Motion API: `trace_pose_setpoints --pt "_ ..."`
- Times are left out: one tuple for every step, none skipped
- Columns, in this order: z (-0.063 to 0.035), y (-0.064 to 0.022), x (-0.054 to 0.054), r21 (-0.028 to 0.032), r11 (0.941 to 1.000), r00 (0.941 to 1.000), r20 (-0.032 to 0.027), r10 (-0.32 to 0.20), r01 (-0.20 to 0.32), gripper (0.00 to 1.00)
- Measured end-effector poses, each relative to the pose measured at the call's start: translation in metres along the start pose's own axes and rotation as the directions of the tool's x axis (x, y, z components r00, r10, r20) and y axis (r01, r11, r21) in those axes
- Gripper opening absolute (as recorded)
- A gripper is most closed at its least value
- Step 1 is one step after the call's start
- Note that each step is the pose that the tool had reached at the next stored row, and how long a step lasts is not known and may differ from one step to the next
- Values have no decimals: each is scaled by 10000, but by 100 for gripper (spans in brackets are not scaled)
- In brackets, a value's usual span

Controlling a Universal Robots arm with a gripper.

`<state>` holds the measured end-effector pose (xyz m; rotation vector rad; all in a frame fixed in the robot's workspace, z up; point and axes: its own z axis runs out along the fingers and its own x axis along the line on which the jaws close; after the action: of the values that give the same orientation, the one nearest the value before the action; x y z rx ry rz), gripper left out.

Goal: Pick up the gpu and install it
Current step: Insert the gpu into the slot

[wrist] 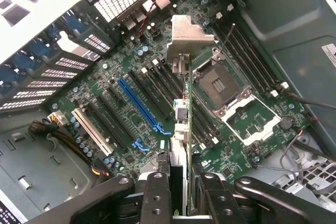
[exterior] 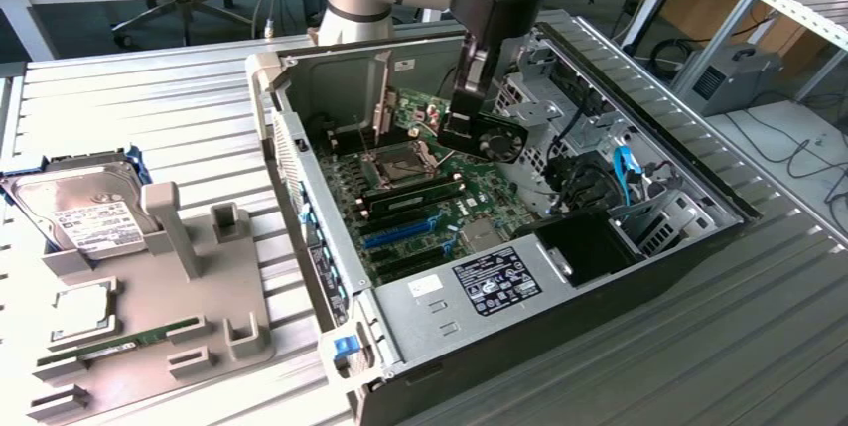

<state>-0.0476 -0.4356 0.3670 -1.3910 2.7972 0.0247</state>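
Hanging over the green motherboard, the half-closed gripper pinches the gpu — flat card, round fan, silver bracket.

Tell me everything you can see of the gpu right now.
The gpu is a small green circuit card with a black round fan and a silver metal end bracket. The gripper clamps it on edge above the motherboard inside the open computer case; it seems clear of the slots.
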Motion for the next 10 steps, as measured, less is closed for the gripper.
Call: trace_pose_setpoints --pt "0 0 0 -1 10000 10000 0 -33 33 26" --pt "0 0 0 -1 10000 10000 0 -62 62 26" --pt "0 0 0 -2 10000 10000 0 -96 96 26" --pt "0 0 0 -3 9999 9999 -1 -127 127 26" --pt "0 0 0 -5 9998 9998 -1 -221 221 26" --pt "1 0 0 -8 9994 9994 0 -343 343 26" --pt "1 0 0 -9 9992 9992 -1 -391 391 26" --pt "1 0 0 -10 9991 9991 -1 -426 426 26" --pt "1 0 0 -11 9990 9990 -1 -457 457 26" --pt "1 0 0 -12 9986 9986 -3 -527 527 26"
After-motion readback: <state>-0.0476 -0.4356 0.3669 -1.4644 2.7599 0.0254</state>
